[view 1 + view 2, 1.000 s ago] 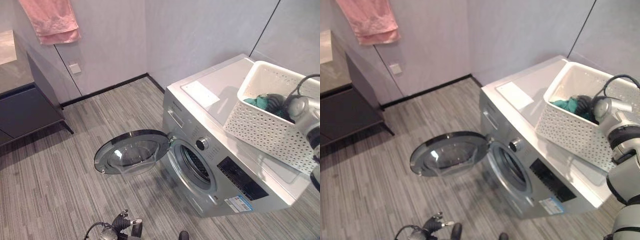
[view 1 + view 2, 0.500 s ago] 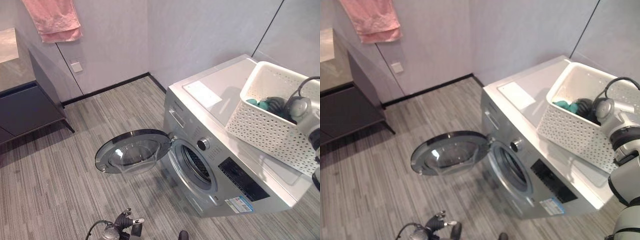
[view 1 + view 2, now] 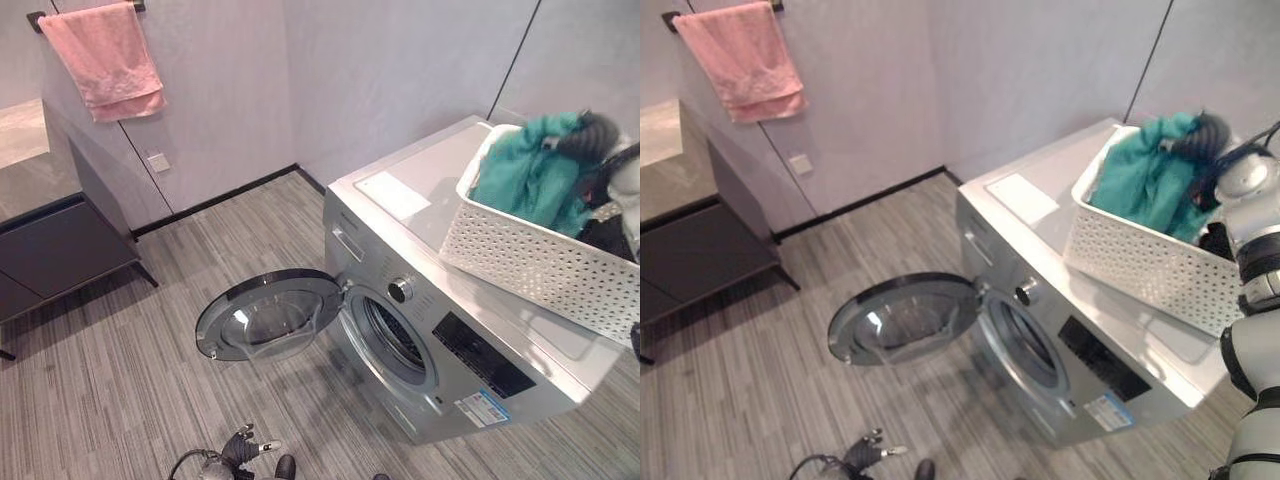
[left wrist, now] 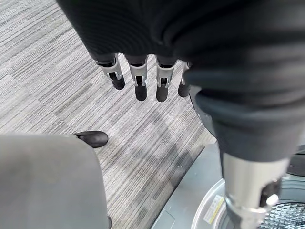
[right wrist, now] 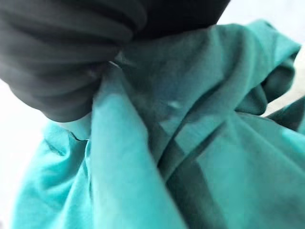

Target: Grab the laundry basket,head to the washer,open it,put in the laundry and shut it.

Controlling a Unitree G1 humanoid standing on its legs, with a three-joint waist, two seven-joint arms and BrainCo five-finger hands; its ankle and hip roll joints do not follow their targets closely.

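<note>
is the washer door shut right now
No, the round washer door is swung wide open toward the floor, leaving the drum opening on the front of the washer uncovered.

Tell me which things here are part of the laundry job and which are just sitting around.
Part of the job:
- teal garment, lifted out of the basket by the right hand
- white laundry basket on top of the washer
- washer, its round door swung open

Just there:
- pink towel hanging on the wall
- dark cabinet
- left hand, idle, fingers straight, over the floor
</note>
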